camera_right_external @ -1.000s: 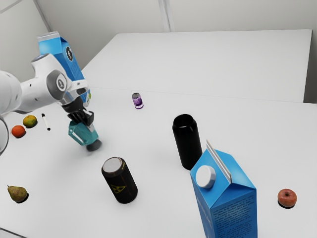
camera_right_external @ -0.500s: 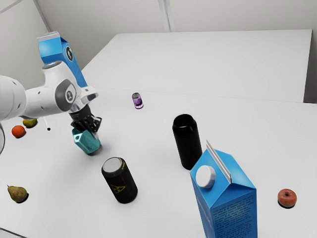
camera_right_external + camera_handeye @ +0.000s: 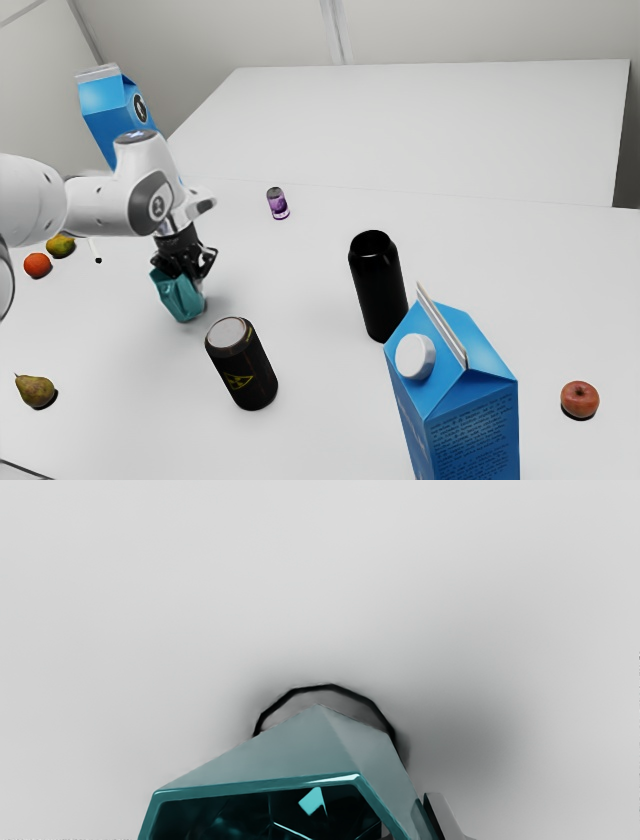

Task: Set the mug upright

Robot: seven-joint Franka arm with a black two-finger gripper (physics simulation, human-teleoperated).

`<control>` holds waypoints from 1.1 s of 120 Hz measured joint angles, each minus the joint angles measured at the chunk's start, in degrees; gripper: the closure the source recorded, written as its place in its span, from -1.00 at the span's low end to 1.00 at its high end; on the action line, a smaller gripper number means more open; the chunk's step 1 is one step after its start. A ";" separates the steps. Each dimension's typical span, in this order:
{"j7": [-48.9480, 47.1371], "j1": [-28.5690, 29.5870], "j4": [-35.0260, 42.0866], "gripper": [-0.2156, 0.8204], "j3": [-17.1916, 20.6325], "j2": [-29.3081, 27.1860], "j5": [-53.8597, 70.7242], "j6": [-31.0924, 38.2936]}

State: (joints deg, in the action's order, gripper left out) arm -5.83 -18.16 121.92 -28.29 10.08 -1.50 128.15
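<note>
My gripper is at the top of the teal mug, on the exterior view's left. It is shut on the mug, which leans a little there, with its base low over or on the table; contact is hard to tell. In the wrist view the faceted mug shows its open rim and dark inside, with a dark-edged round base beyond. The gripper holds the wall beside the rim, a grey finger outside it and a small grey piece visible inside.
On the table a black-and-yellow can stands near the mug. Farther off are a black cup, a purple-topped vial, a blue carton and an apple. Another carton stands behind the arm; a pear lies nearer.
The gripper and mug have moved toward the exterior view's right and lower. The mug has swung from a strong tilt to a more vertical pose, its dark base now mostly hidden there.
</note>
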 joint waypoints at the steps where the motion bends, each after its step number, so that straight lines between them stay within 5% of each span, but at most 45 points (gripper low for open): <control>1: -0.18 -0.11 0.00 0.92 -0.01 0.01 0.05 -0.02; 47: -6.43 -1.68 -0.15 0.92 -0.10 1.51 1.92 -1.20; 83: -7.35 -1.73 -0.70 -0.15 -0.11 1.65 1.43 -1.44; 132: -6.60 -1.63 -4.66 -0.52 -0.89 1.28 -0.57 -2.12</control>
State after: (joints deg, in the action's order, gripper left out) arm -12.43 -19.78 117.26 -29.17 11.36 -2.07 126.03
